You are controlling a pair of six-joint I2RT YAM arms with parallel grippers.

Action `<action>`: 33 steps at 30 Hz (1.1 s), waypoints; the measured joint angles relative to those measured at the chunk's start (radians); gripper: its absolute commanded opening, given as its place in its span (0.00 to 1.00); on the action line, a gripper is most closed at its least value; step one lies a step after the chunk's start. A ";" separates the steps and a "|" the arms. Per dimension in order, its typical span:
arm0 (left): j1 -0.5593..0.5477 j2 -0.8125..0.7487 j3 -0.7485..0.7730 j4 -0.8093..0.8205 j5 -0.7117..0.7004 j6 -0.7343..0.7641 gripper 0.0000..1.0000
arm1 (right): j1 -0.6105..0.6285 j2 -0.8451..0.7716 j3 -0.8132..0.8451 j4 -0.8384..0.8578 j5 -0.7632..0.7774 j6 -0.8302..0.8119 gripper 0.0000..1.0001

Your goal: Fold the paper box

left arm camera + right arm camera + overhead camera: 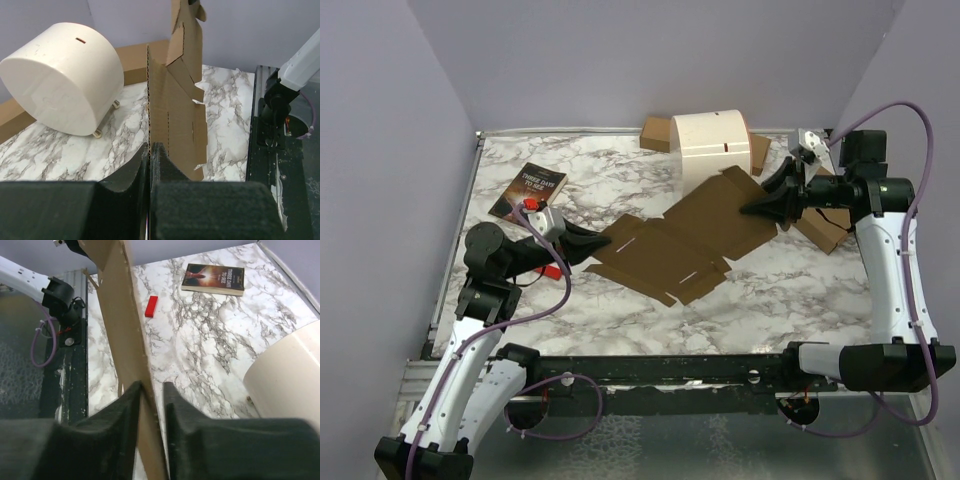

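Note:
The paper box is a flat brown die-cut sheet with flaps and slots, held up in the air above the middle of the marble table. My left gripper is shut on its left edge. In the left wrist view the fingers pinch the corrugated edge of the sheet with no gap. My right gripper straddles the right edge. In the right wrist view the sheet passes between the jaws: one finger lies against the cardboard, and a narrow strip of marble shows before the other.
A white cylinder stands at the back, close behind the sheet. Thicker brown cardboard lies behind it and more under the right arm. A book lies at the far left, with a small red block near the left arm.

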 measured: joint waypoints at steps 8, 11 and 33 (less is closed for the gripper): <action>-0.003 0.001 0.000 -0.031 -0.087 0.013 0.41 | 0.006 -0.014 -0.026 0.005 0.003 0.039 0.01; -0.005 0.001 0.006 -0.090 -0.162 0.035 0.61 | 0.004 -0.025 -0.027 0.021 0.026 0.059 0.01; -0.168 0.396 0.451 -0.030 -0.151 -0.175 0.69 | 0.034 0.047 0.013 -0.076 0.114 -0.014 0.01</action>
